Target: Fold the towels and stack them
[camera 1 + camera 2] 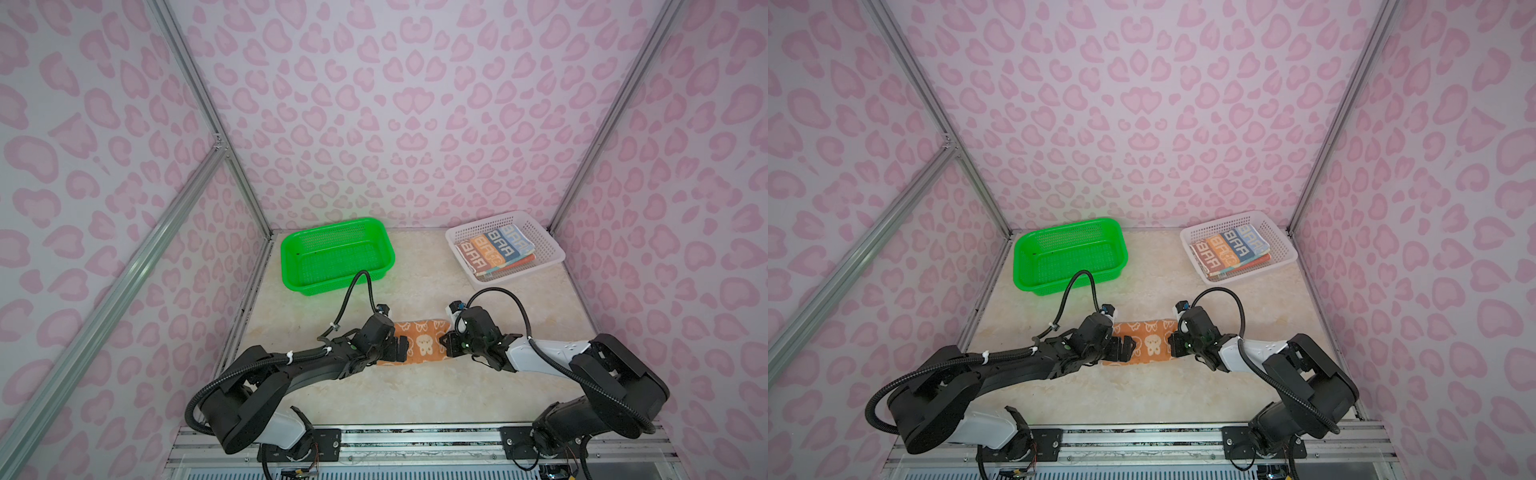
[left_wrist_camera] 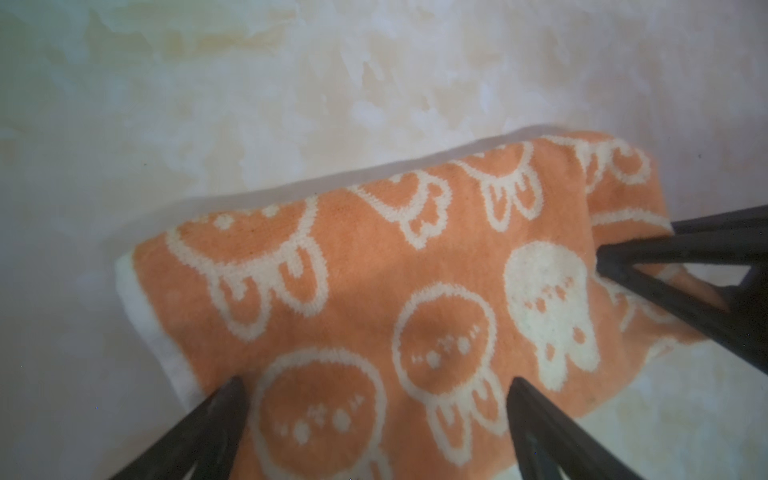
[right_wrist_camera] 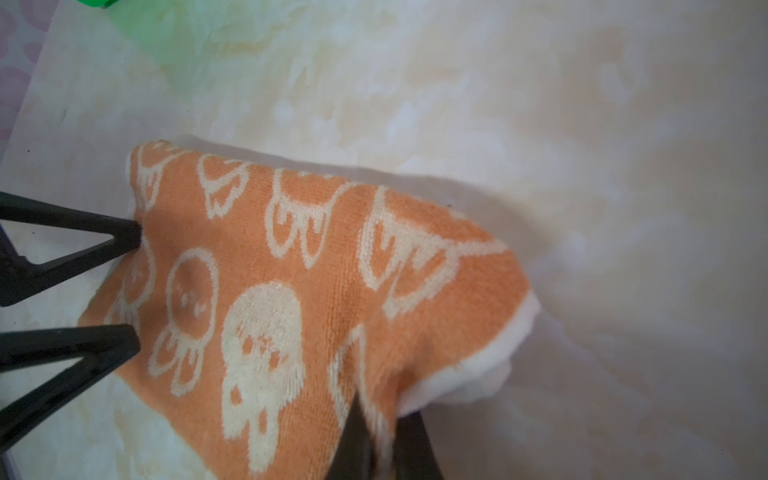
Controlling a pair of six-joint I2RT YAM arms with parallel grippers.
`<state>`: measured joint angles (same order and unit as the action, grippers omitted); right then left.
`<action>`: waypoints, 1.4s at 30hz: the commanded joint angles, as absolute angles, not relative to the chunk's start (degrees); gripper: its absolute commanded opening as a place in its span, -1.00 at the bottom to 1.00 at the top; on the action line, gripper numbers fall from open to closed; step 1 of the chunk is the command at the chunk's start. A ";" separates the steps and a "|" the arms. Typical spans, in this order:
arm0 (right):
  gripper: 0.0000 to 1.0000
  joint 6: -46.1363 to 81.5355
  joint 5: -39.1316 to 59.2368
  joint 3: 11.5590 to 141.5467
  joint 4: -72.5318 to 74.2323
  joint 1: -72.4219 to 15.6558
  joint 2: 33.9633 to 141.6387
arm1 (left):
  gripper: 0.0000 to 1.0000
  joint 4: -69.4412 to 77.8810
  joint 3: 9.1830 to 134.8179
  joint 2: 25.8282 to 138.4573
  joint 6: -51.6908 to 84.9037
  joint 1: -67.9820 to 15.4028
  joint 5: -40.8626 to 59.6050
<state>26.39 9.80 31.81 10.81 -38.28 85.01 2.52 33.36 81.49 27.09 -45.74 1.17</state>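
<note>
Right wrist view, right hand [image 3: 384, 419] pinching orange towel [image 3: 311, 249] edge, left hand [image 3: 137, 289] wide

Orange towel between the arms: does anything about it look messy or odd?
A little. The orange towel is folded but lies humped, not flat, and its white underside sticks out past the orange layer at the end the right arm's jaws pinch. Nothing looks torn or spilled.

Soft even light, faint shadows, top views dim at corners, wrist views blurred
</note>
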 commanded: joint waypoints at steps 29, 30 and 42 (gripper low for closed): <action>-1.00 -15.13 2.32 98.65 -30.10 -7.87 109.33 | 0.96 -7.11 35.38 68.74 24.72 -44.92 -11.15; -1.00 -15.51 3.67 98.63 -28.44 -6.53 109.87 | 0.96 -7.41 35.70 69.07 24.59 -44.83 -11.24; -1.00 -19.49 9.66 115.22 -29.81 3.13 125.32 | 0.97 -11.14 39.54 72.00 23.82 -44.65 -12.01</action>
